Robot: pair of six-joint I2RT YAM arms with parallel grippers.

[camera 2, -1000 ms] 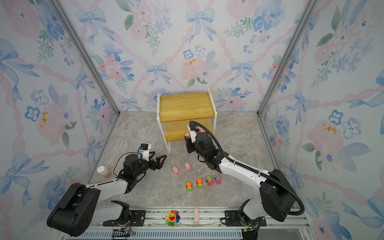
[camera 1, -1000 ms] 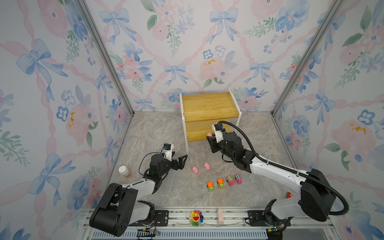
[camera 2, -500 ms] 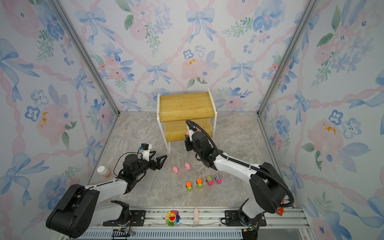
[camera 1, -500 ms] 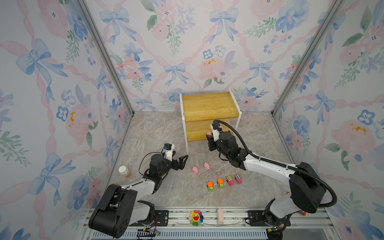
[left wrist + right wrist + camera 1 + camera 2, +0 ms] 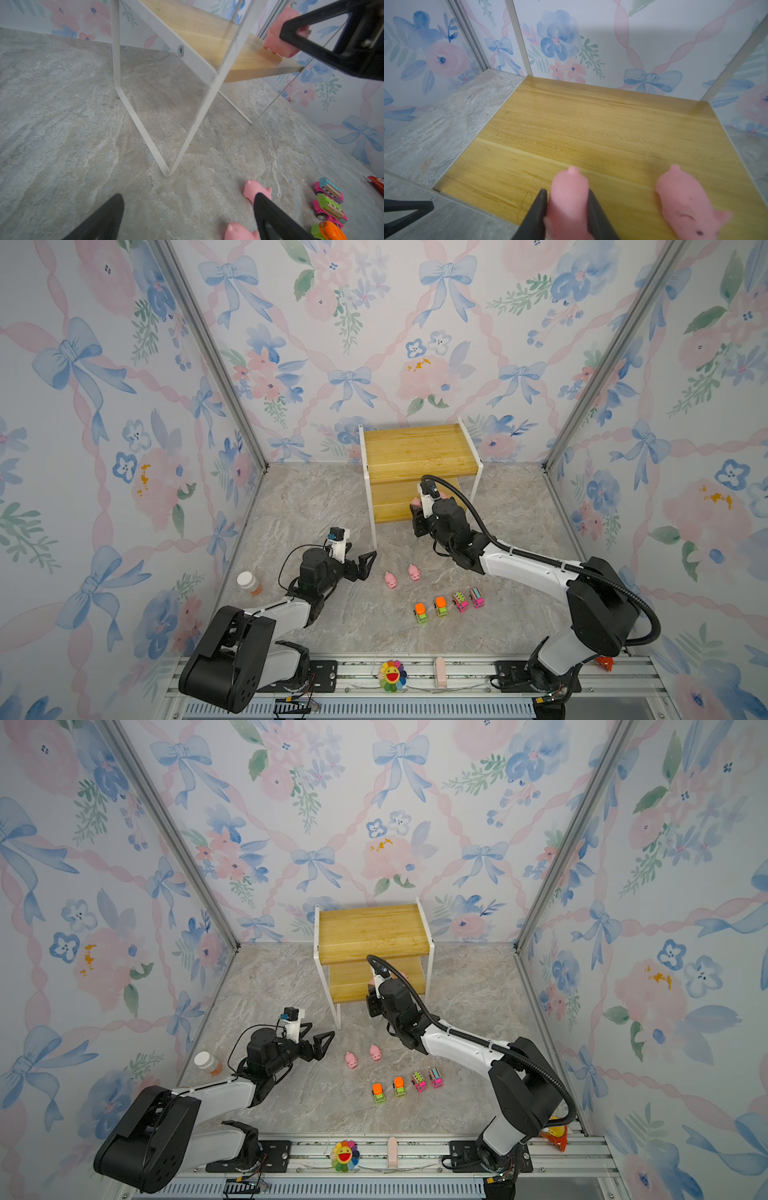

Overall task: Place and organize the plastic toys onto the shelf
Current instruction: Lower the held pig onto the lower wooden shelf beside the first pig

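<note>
setting: robot lab booth | cues: floral-papered panel walls [image 5: 374,344], aluminium base rail [image 5: 465,672], marble-look tabletop [image 5: 316,506]

Three walls [image 5: 374,323] papered in pale watercolour flowers, blue bows and pink ribbons, joined by slim grey metal corner posts [image 5: 216,364], enclose a grey-beige marble-patterned floor [image 5: 316,510].

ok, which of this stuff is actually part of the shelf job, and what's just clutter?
Job: shelf; held pig in right gripper; shelved pig on lower board; floor pigs; trucks.
Clutter: bottle; flower plush; pink block.
</note>
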